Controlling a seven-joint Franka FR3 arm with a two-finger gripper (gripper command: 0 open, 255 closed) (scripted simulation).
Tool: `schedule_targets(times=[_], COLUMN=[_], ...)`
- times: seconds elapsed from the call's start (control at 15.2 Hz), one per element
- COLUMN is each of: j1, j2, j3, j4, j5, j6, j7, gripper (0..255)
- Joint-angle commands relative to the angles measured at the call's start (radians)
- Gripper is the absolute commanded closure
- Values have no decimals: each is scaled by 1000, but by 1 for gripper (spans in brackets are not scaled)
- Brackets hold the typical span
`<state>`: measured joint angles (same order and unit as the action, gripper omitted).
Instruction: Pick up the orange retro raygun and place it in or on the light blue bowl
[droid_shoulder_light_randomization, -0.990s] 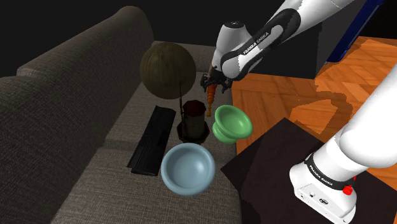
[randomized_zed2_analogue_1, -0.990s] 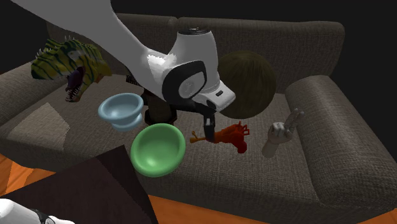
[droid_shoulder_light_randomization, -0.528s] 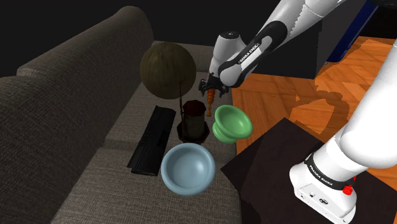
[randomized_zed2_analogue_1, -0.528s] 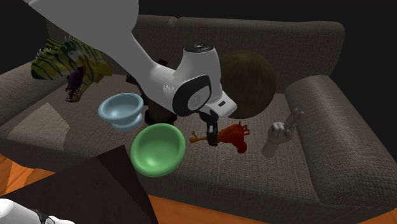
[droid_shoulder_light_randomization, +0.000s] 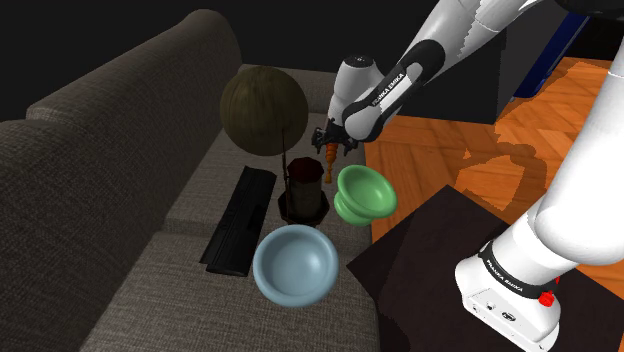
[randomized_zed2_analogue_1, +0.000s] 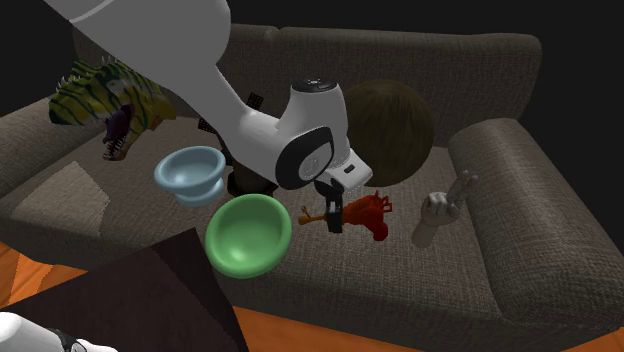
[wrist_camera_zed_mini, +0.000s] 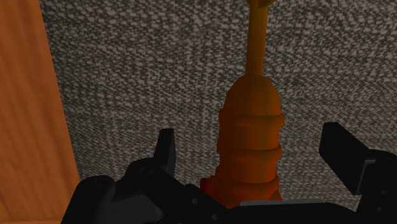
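Astride the raygun, jaws apart

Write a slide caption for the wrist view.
Open end effector straddles the orange raygun lying on the grey sofa cushion, without touching it.

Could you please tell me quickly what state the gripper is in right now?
Gripper: open, fingers either side of the orange raygun without touching it, holding nothing.
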<state>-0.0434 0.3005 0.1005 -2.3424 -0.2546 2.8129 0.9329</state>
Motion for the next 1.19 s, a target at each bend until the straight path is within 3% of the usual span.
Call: schedule_targets(times=[0.0, 0.07, 0.66, 1.12], j1=[0, 0, 0, -21], j2=[0, 0, 0, -87], j3=[0, 0, 0, 30], j4=[0, 0, 0, -3], j5=[0, 0, 0, 50], j6=[0, 0, 0, -83], j7=[0, 0, 0, -42], gripper=[0, 255, 255, 255])
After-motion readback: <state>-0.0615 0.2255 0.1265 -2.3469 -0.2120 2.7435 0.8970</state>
